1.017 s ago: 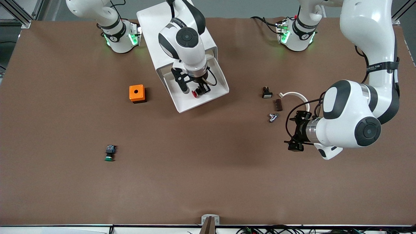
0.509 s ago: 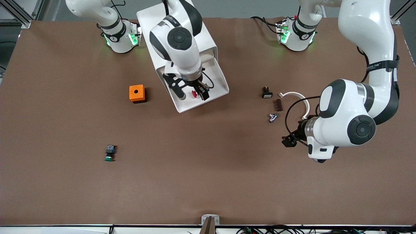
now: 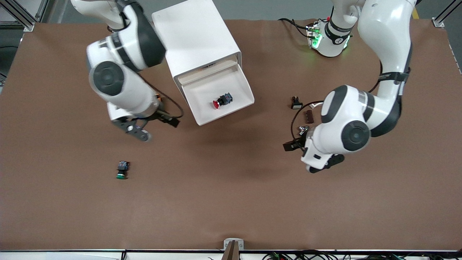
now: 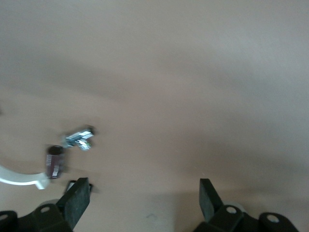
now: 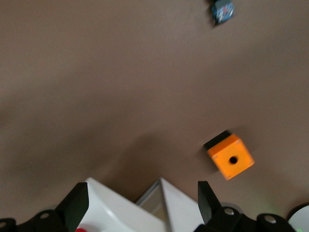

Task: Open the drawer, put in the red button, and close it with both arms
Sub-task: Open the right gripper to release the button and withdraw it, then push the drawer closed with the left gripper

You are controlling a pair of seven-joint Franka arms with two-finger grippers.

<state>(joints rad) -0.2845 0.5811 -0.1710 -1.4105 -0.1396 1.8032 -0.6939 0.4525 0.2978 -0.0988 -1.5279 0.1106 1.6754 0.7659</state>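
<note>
Front view, near to far: green-capped switch (image 3: 122, 170) is sitting untouched at 7 o'clock from the drawer (image 3: 204, 116), not part of the job.

Left gripper (image 4: 144, 189) is hanging over bare table at about 4 o'clock from the drawer, fingers spread wide and gripping nothing. A small metal fitting (image 4: 79, 137) is lying just beside it. This arm is swinging in toward the table's middle compared with a second ago.

Right gripper (image 3: 156, 128) is hovering over the table at 8 o'clock from the drawer, above where the orange box (image 5: 231, 156) sits. Its fingers are fully apart and empty. A second ago it was down inside the drawer, clamped on the red button (image 3: 222, 100); now it is out and clear.

So the drop is looking done: the red button is lying alone on the drawer floor, roughly mid-tray. It is resting on its side, cap pointing toward 8 o'clock, dark body toward 2 o'clock, long axis running along that 8–2 line.

Drawer is standing pulled out of the white cabinet (image 3: 195, 39), so closing is what's left, probably both arms lining up on the drawer front.
</note>
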